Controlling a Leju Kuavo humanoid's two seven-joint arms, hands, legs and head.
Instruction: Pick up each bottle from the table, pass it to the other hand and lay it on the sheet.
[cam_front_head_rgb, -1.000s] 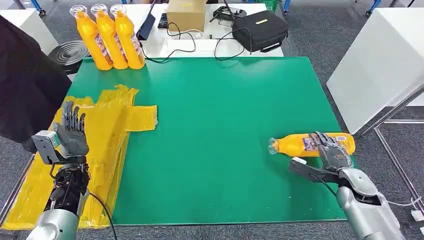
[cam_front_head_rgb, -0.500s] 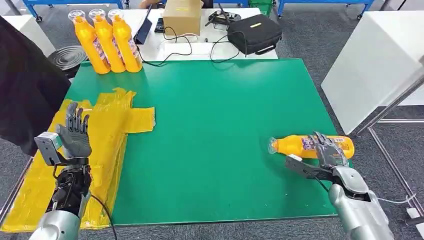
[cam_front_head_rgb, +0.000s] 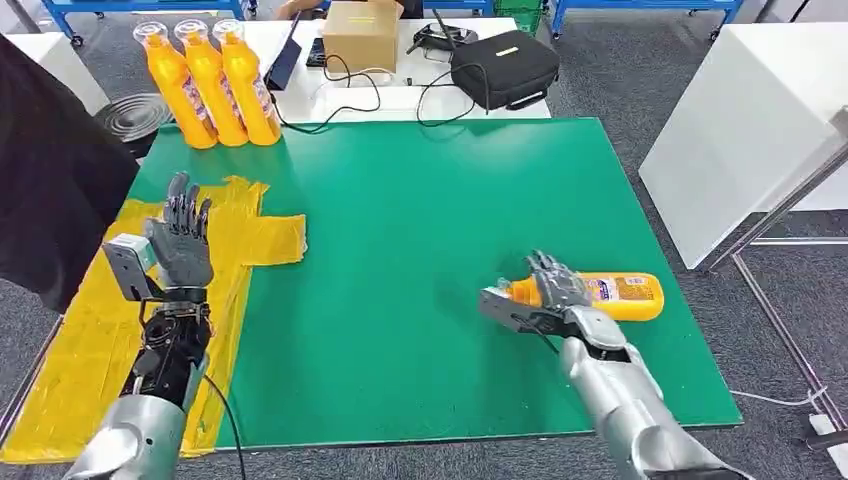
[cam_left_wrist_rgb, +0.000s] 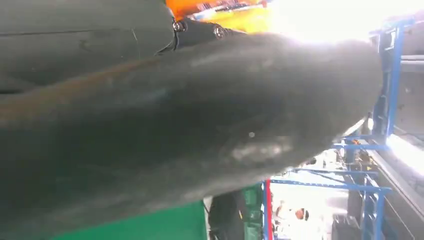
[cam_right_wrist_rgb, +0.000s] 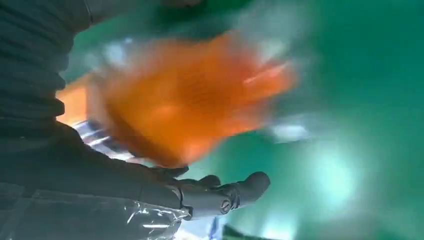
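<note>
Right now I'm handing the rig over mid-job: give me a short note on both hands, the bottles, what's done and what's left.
Right hand: fingers over the neck end of the lying orange bottle on the green table; a firm grip cannot be told.
Left hand: open, raised above the yellow sheet, holding nothing.
Three upright bottles stand at the table's far left corner.
Done: no bottle lies on the sheet.
Left: lift this bottle, pass it to the left hand, lay it on the sheet, then the other three.
</note>
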